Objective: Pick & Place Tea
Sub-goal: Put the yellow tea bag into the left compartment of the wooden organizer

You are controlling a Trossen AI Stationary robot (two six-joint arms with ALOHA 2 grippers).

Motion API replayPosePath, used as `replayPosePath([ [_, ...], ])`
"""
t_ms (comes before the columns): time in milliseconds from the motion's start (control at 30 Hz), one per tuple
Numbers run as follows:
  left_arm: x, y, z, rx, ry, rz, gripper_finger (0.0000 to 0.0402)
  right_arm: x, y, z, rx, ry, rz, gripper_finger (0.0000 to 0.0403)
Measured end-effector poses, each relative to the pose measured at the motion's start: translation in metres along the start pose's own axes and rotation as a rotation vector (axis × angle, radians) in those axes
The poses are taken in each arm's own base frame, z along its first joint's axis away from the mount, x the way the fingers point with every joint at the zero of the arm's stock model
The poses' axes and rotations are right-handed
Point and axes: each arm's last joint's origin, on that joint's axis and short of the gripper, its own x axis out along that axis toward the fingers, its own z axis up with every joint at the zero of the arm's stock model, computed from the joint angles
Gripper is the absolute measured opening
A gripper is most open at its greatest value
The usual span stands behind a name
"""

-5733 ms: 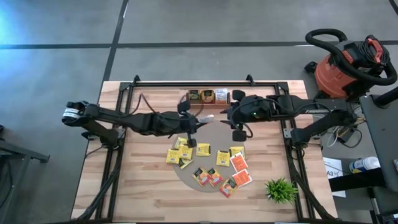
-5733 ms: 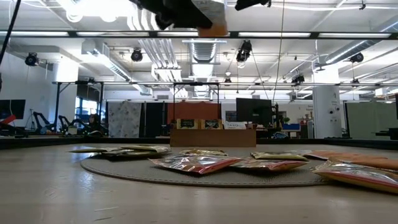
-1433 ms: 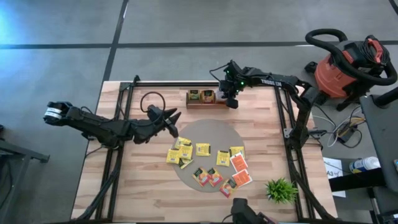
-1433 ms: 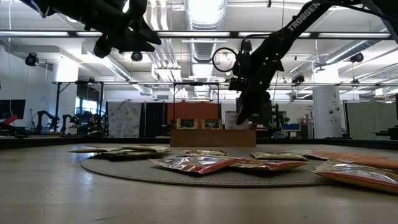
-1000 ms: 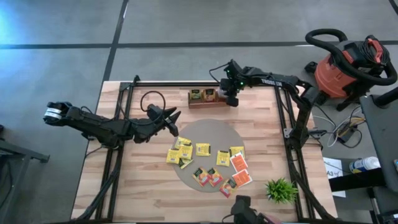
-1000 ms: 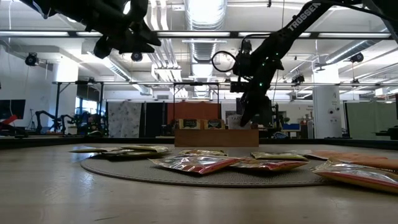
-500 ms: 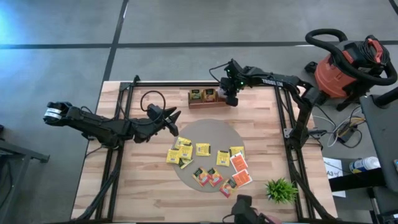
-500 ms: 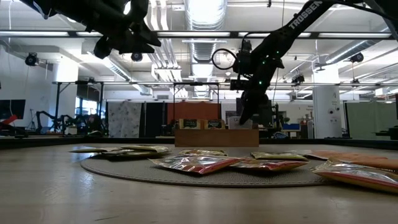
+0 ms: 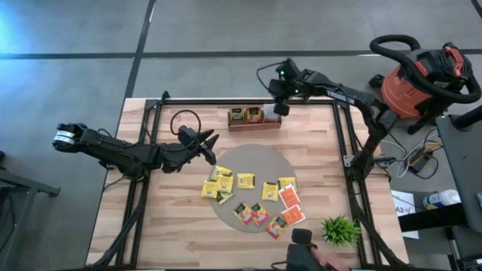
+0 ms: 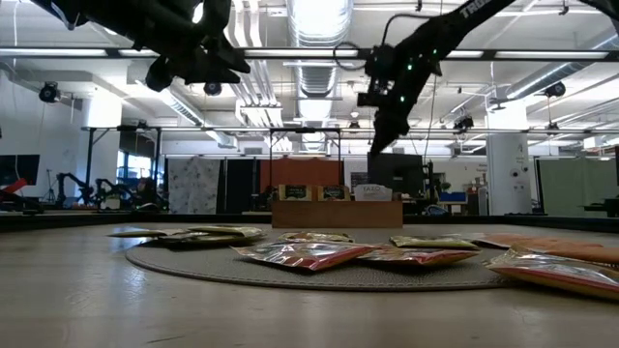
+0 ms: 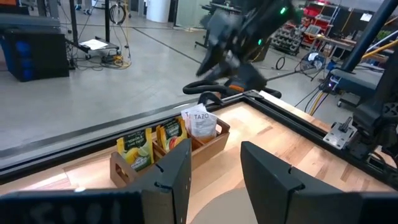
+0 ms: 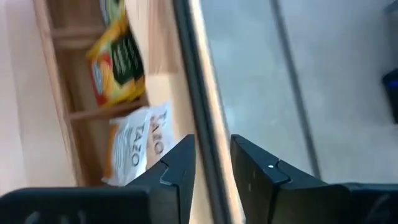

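**Tea packets on the mat, more filed in the tray**

A pale wooden table (image 9: 173,226) stands on a grey concrete floor, with a red shop vacuum (image 9: 422,79) off its right side and an open workshop hall visible behind it in the low view. A round grey mat (image 9: 248,162) lies mid-table.

The tea packets (image 9: 252,197) are small flat squares scattered over the mat: mostly yellow ones on the side toward the left gripper, orange-red ones toward the small green plant (image 9: 340,229) at the table's near right corner. Several overlap at their edges. In the low view they lie flat and slightly puffed, with glossy wrappers.

The wooden divided tray (image 9: 254,119) sits at the table's far edge. It holds upright packets: yellow ones with dark labels (image 11: 154,139) and two white ones printed "TAZO" (image 11: 200,122) in the end compartment nearest the right gripper.

The right gripper (image 9: 280,104) hangs raised above the tray's white-packet end, just past the table's far rail; its fingers (image 12: 180,168) stand slightly apart with nothing between them.

The left gripper (image 9: 208,145) hovers above the mat's edge, beside the yellow packets, pointing toward the tray; its fingers (image 11: 177,180) are spread and empty.
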Motion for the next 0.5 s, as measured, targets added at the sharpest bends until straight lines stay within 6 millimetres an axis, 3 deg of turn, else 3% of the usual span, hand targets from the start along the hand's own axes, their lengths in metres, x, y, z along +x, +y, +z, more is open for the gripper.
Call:
replayPosePath([
  [233, 0.0, 0.0, -0.001, 0.006, 0.02, -0.03, 0.0133, -0.044, -0.003, 0.007, 0.042, -0.125, 0.009, 0.0082],
  [500, 0.005, -0.003, -0.009, -0.014, 0.073, -0.079, 0.0133, -0.05, 0.013, 0.0, 0.429, -0.09, 0.343, 0.0072],
])
